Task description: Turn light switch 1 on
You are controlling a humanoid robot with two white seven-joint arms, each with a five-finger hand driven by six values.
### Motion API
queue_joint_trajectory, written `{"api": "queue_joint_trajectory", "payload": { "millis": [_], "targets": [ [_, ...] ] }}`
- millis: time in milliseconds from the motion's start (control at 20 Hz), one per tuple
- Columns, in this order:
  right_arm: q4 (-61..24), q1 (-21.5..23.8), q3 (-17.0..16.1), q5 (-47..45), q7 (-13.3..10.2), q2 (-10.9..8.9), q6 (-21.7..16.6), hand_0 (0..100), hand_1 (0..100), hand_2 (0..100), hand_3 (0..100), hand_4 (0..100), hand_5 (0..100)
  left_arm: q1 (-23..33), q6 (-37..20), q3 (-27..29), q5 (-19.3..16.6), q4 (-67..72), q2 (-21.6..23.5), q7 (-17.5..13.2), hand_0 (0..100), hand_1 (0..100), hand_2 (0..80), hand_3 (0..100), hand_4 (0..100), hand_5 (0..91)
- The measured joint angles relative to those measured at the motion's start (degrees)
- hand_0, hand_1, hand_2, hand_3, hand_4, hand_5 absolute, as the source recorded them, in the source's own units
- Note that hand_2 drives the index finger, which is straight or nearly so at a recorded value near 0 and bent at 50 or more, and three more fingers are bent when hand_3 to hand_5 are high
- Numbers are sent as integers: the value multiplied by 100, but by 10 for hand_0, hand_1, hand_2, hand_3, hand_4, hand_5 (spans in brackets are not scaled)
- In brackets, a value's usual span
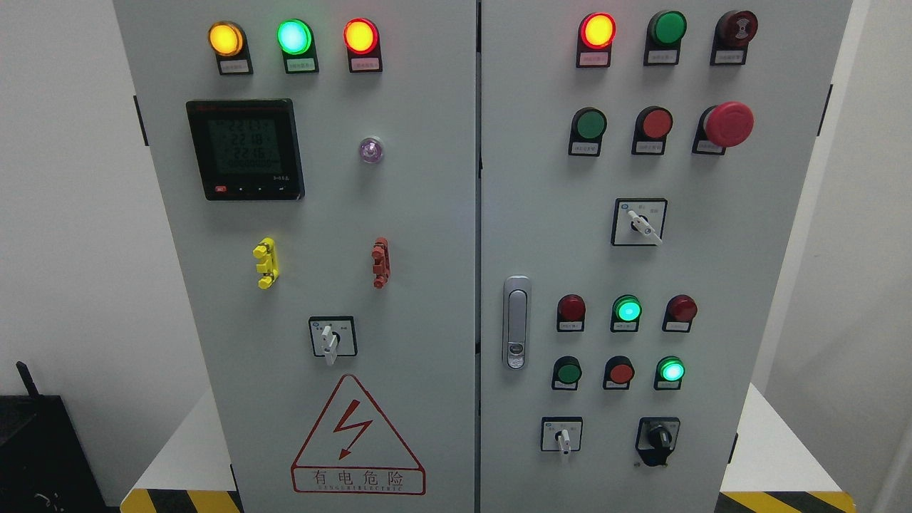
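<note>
A grey electrical cabinet (pixel 427 214) with two doors fills the head view. The right door carries a row of unlit push buttons: green (pixel 568 372) and red (pixel 620 372), beside a lit green one (pixel 670 370). Above them sit a dark red lamp (pixel 571 308), a lit green lamp (pixel 628 310) and a dark red lamp (pixel 681 308). White-handled rotary switches show on the upper right door (pixel 640 223), the lower right door (pixel 563 436) and the left door (pixel 329 340). A black rotary knob (pixel 658 438) sits at the lower right. I cannot tell which control is switch 1. Neither hand is in view.
A red mushroom emergency stop (pixel 728 125) juts out at the upper right. A metal door handle (pixel 516 322) sits on the right door's left edge. A digital meter (pixel 246 149) and an electric hazard sign (pixel 356 438) are on the left door. A black box (pixel 35 449) stands at the lower left.
</note>
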Motion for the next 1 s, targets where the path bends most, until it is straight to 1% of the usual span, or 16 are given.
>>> {"api": "queue_joint_trajectory", "payload": {
  "millis": [100,250,351,601,751,802,852,952,1002],
  "targets": [
    [0,0,0,0,0,0,0,0,0,0,0,0,0,159,-90,115,-35,-620,51,-107,449,172,0,175,243,0],
    [0,0,0,0,0,0,0,0,0,0,0,0,0,309,-319,330,-74,-1470,110,-254,449,184,0,208,278,0],
    [0,0,0,0,0,0,0,0,0,0,0,0,0,366,-393,452,-89,-2027,139,-300,451,189,0,222,296,0],
    [0,0,0,0,0,0,0,0,0,0,0,0,0,362,-469,690,-109,-3351,171,-348,456,201,0,255,326,0],
    [0,0,0,0,0,0,0,0,0,0,0,0,0,247,-617,786,-115,-3968,179,-368,464,211,6,294,368,9],
    [0,0,0,0,0,0,0,0,0,0,0,0,0,198,-671,816,-117,-4152,183,-373,467,221,45,324,396,41],
    [0,0,0,0,0,0,0,0,0,0,0,0,0,165,-692,840,-118,-4312,186,-381,471,227,58,337,412,55],
    [0,0,0,0,0,0,0,0,0,0,0,0,0,72,-719,890,-54,-4652,193,-384,485,269,122,391,473,129],
    [0,0,0,0,0,0,0,0,0,0,0,0,0,16,-725,912,-7,-4819,194,-385,487,280,132,403,488,151]
  ]
}}
